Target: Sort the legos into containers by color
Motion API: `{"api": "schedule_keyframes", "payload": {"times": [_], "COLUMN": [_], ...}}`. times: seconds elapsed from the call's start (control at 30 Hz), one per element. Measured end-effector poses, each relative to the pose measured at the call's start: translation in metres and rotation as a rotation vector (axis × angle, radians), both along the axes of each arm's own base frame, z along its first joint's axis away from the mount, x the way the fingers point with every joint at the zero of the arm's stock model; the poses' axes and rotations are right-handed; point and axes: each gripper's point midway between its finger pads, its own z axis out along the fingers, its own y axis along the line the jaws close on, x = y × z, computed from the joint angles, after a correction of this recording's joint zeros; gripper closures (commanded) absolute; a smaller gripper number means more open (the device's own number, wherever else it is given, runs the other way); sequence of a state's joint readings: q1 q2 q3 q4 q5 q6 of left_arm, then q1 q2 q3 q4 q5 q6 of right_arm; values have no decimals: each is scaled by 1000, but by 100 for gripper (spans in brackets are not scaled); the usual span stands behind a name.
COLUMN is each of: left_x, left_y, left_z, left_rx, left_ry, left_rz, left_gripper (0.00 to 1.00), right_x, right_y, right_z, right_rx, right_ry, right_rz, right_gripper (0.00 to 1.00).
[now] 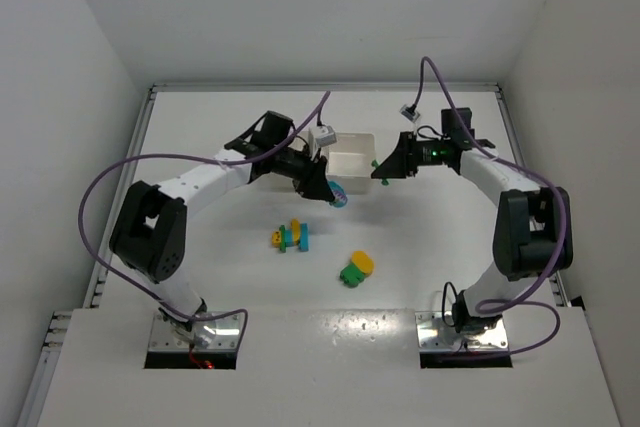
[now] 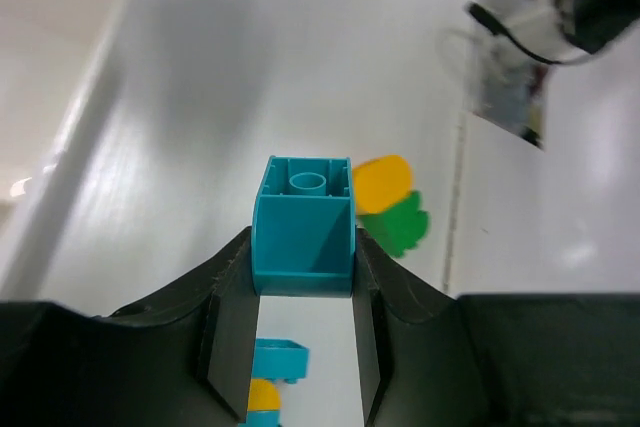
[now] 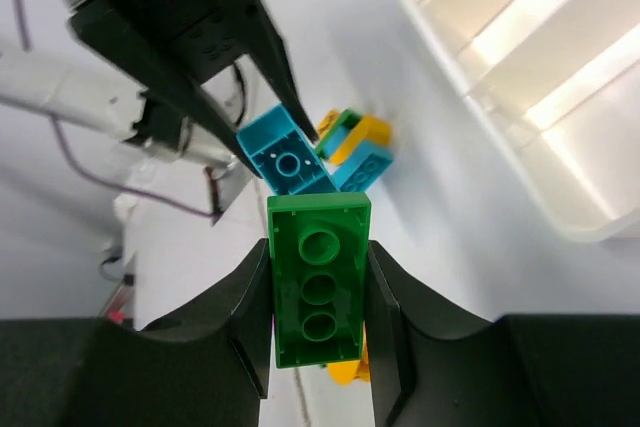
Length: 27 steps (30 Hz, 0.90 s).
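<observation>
My left gripper (image 1: 330, 193) (image 2: 303, 277) is shut on a cyan-blue brick (image 2: 304, 227) (image 1: 338, 193), held above the table just in front of the white tray (image 1: 352, 163). My right gripper (image 1: 380, 173) (image 3: 318, 297) is shut on a green brick (image 3: 319, 293), underside toward the camera, beside the tray's right end. On the table lie a cyan, yellow and green cluster (image 1: 291, 237) and a yellow-on-green pair (image 1: 356, 269) (image 2: 388, 202). The held cyan brick also shows in the right wrist view (image 3: 283, 154). The tray's compartments (image 3: 545, 67) are partly hidden by the arms.
White walls enclose the table on the left, back and right. Purple cables loop beside both arms. A white connector block (image 1: 322, 136) sits on the left arm over the tray's middle.
</observation>
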<state>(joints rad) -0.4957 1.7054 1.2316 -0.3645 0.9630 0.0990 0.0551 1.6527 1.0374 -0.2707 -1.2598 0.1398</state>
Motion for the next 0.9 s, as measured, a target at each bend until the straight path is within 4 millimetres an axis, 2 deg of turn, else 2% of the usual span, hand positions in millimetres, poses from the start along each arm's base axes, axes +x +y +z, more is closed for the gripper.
{"api": "schedule_keyframes", "payload": {"times": [0.07, 0.2, 0.37, 0.47, 0.6, 0.67, 0.7, 0.73, 0.8, 0.83, 0.9], "left_x": [16, 65, 116, 137, 150, 155, 158, 160, 165, 167, 168], "left_y": [6, 18, 31, 39, 49, 52, 53, 53, 54, 54, 54], "left_z": [0, 6, 11, 5, -14, -22, -25, -27, -32, -33, -35], "left_rx": [46, 149, 254, 302, 372, 399, 411, 421, 435, 440, 447], "left_ry": [-67, -230, -333, -347, -331, -323, -319, -318, -318, -318, -316], "left_rz": [94, 322, 564, 663, 745, 770, 780, 787, 799, 803, 809], "left_gripper": [100, 100, 100, 100, 100, 94, 83, 77, 60, 48, 38], "right_x": [12, 44, 101, 118, 130, 133, 133, 133, 133, 133, 133], "right_y": [1, 3, 8, 9, 16, 20, 22, 23, 26, 27, 27], "right_z": [-2, -7, -12, -21, -42, -53, -59, -64, -72, -76, -81], "right_rx": [-40, -135, -251, -299, -355, -379, -391, -404, -424, -434, -453], "right_ry": [-23, -54, -88, -71, -31, -17, -8, -1, 10, 15, 20], "right_rz": [-39, -162, -336, -413, -466, -476, -476, -479, -480, -481, -485], "right_gripper": [100, 100, 100, 100, 100, 100, 97, 79, 61, 46, 33]}}
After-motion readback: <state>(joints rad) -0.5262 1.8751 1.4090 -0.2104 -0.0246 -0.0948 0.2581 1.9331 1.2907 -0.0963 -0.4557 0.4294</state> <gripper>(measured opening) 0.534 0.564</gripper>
